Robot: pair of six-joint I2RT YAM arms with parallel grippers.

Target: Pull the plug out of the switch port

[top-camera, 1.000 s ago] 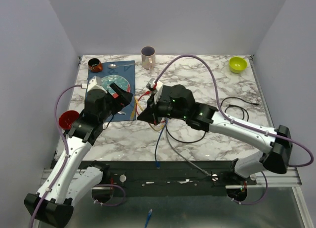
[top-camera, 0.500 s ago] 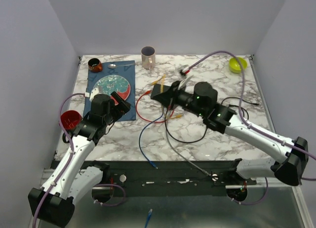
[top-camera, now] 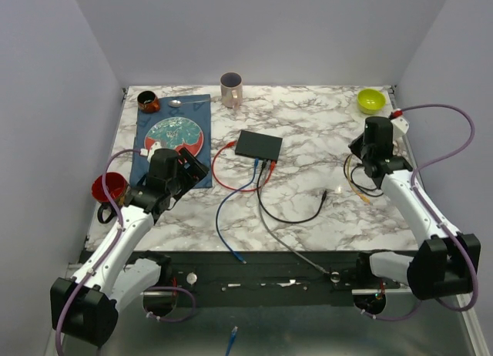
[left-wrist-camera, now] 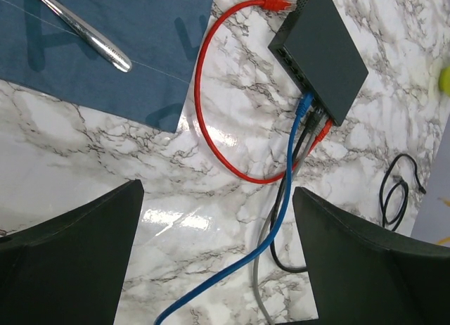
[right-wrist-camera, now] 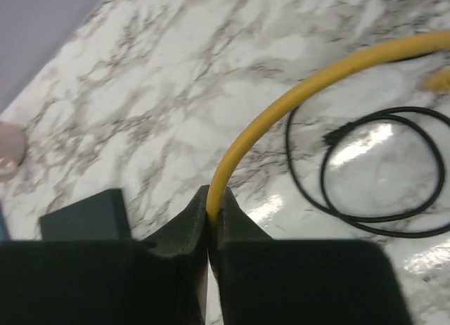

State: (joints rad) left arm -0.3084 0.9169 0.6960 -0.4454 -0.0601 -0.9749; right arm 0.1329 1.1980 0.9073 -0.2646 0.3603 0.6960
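The switch (top-camera: 259, 145) is a flat black box lying mid-table, also seen in the left wrist view (left-wrist-camera: 320, 51) and the right wrist view (right-wrist-camera: 84, 216). Blue (left-wrist-camera: 299, 117), black, grey and red (left-wrist-camera: 320, 131) cables sit in its sockets. My right gripper (right-wrist-camera: 212, 209) is shut on a yellow cable (right-wrist-camera: 281, 103), well right of the switch (top-camera: 362, 167). The cable's yellow plug end (right-wrist-camera: 439, 79) hangs free over the table. My left gripper (left-wrist-camera: 218, 262) stands wide open above the marble, left of the switch, holding nothing.
A coiled black cable (top-camera: 370, 175) lies under the right gripper. A blue mat (top-camera: 154, 167) with a plate (top-camera: 176, 134) and a spoon (left-wrist-camera: 84, 29) sits at left. A mug (top-camera: 231, 88), a green bowl (top-camera: 370, 100), a brown cup (top-camera: 149, 102) and a red cup (top-camera: 108, 186) stand near the edges.
The right arm swung from the switch to the table's right side, taking the yellow cable out and away. The switch now lies flat mid-table. The left arm drew back slightly.
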